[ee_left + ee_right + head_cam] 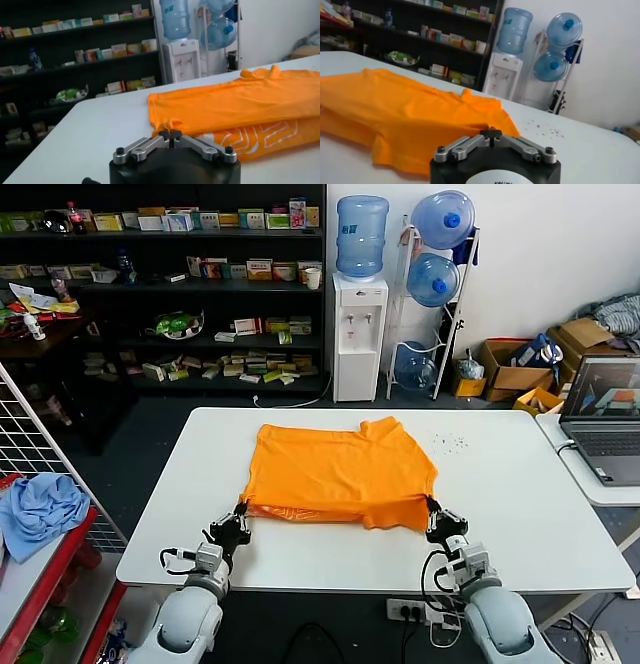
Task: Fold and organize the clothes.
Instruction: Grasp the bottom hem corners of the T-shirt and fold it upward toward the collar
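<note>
While both grippers are sitting by the table's (pixel 560 514) near edge, the left gripper (pixel 238 517) and right gripper (pixel 437 514) are each pinching, jaws together, a near corner of the shirt (pixel 340 474), likely keeping its doubled-over hem taut for a fold.

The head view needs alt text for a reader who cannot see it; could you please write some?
An orange T-shirt, folded over itself, lies on a white table, its near corners pinched by the left hand and right hand. Behind stand stocked shelves and a water dispenser; a laptop sits at right.
</note>
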